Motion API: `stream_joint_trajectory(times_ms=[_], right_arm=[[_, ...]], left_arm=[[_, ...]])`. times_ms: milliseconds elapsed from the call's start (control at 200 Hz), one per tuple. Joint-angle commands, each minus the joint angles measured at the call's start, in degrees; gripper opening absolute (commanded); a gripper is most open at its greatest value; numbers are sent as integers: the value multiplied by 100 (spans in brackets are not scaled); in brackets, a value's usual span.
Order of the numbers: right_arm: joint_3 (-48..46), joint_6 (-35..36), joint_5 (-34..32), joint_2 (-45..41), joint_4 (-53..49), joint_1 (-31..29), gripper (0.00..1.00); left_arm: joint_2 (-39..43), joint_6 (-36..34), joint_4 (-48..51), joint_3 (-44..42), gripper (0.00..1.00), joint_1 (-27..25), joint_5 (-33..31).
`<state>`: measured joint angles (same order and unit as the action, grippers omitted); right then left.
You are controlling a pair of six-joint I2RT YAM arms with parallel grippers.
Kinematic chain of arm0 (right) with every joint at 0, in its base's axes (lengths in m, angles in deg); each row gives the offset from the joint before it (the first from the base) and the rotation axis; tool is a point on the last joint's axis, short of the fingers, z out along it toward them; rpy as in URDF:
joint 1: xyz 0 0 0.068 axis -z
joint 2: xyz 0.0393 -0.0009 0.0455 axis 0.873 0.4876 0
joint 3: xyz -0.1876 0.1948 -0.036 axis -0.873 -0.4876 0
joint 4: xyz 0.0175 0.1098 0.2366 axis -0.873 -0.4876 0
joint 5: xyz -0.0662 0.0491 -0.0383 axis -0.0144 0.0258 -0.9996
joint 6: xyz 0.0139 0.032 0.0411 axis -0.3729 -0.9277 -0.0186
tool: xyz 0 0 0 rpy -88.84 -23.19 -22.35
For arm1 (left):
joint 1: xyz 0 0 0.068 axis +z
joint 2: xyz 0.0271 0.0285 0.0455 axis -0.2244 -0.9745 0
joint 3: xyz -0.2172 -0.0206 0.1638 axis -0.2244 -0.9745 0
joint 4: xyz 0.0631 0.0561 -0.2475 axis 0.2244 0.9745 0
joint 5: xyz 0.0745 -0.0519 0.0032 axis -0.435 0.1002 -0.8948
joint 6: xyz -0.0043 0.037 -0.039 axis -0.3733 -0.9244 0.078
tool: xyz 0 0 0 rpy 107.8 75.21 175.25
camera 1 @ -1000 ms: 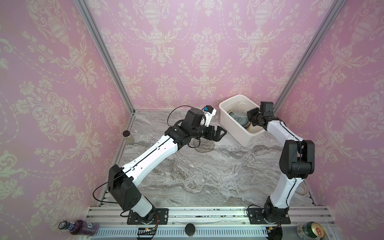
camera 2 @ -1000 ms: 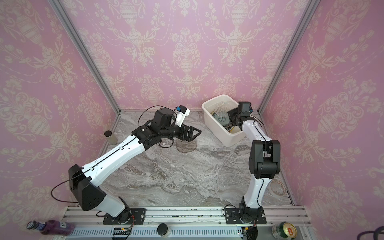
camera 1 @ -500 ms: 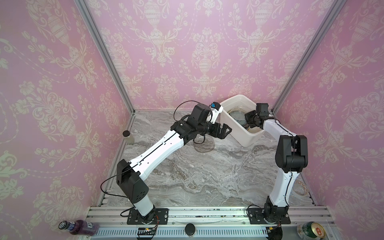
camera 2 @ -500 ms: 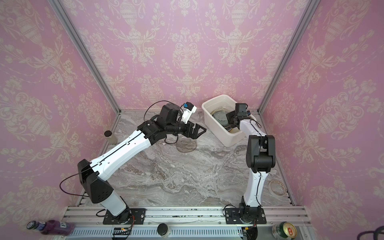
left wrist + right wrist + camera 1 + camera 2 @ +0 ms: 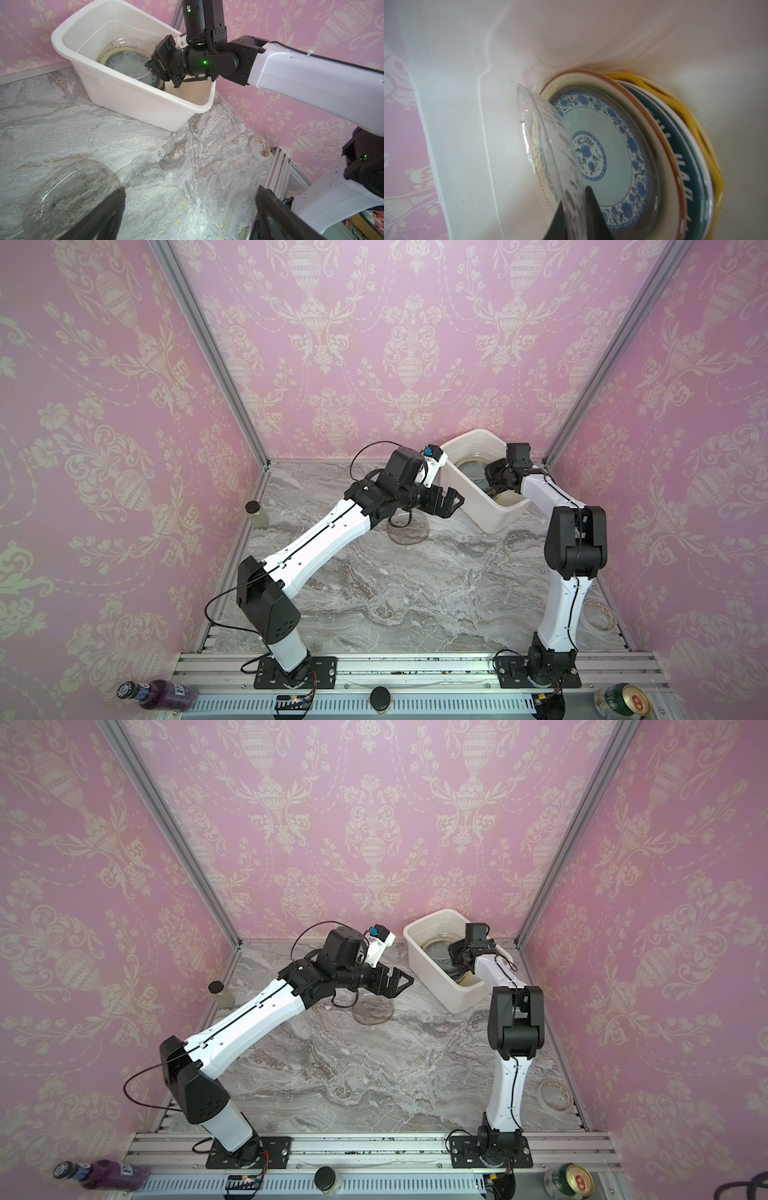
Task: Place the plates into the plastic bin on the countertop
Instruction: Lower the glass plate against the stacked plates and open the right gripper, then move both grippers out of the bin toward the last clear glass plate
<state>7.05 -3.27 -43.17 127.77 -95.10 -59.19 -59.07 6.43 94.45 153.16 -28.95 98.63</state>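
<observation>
Far left by the wall: small dark-lidded jar (image 5: 254, 512), upright on the countertop (image 5: 395, 585).

Left gripper (image 5: 455, 504): jaws wide apart, nothing between them. It hangs above the counter, pointing at the near wall of the plastic bin (image 5: 494, 514).

Flat glass plate (image 5: 409, 533) lies on the countertop under the left wrist, just beside the bin and outside it. In the left wrist view one finger (image 5: 112, 209) overlaps its edge. No contact visible.

The bin sits in the back right corner of the countertop.

Right gripper (image 5: 152, 66) is inside the bin with its fingers either side of the rim of a tilted glass plate (image 5: 548, 141). They sit close against the glass, but I cannot tell whether they pinch it. That plate's gripper side is raised; its far edge rests down by the bin wall.

Stack under it, top down:
- teal floral plate (image 5: 608, 149)
- cream plate with a brown rim (image 5: 660, 135)
- dark teal lettered plate (image 5: 683, 158)
- yellow plate (image 5: 691, 116)

Layers between these are hard to separate.

Far right: tape roll (image 5: 598, 614) flat on the countertop near the right arm's base.
</observation>
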Motion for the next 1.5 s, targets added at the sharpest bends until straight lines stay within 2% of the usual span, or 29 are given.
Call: stream_joint_trajectory(times_ms=[0, 270, 390, 540, 705, 876, 1131, 1321, 1356, 1496], right_arm=[[175, -59, -73, 227, -95, 62, 19], [132, -38, -80, 179, -128, 61, 28], [125, 36, -135, 67, -252, 61, 42], [126, 172, -191, -73, -404, 66, 52], [129, 461, -190, -311, -574, 50, 72], [159, 707, -103, -526, -749, 44, 82], [30, 951, -45, -983, -807, 46, 83], [-138, 1307, 225, -1561, -641, 1, 79], [-239, 1387, 340, -1722, -528, -27, 78], [-568, 1788, 1280, -2281, -43, -237, 76]], left_arm=[[-108, -139, 85, 209, 99, -45, -147], [-171, -149, 88, 282, 99, -45, -147], [-149, -125, 94, 267, 99, -48, -161], [-85, -92, 72, 191, 100, -52, -166], [101, -64, 27, 49, 99, -47, -394], [376, -37, -14, -153, 99, -49, -736], [882, 107, 131, -488, 99, -49, -1129], [1422, 425, 267, -935, 99, 75, -1324], [1558, 655, 221, -1113, 99, 186, -1269], [2161, 1731, -453, -2128, 99, 974, -409]])
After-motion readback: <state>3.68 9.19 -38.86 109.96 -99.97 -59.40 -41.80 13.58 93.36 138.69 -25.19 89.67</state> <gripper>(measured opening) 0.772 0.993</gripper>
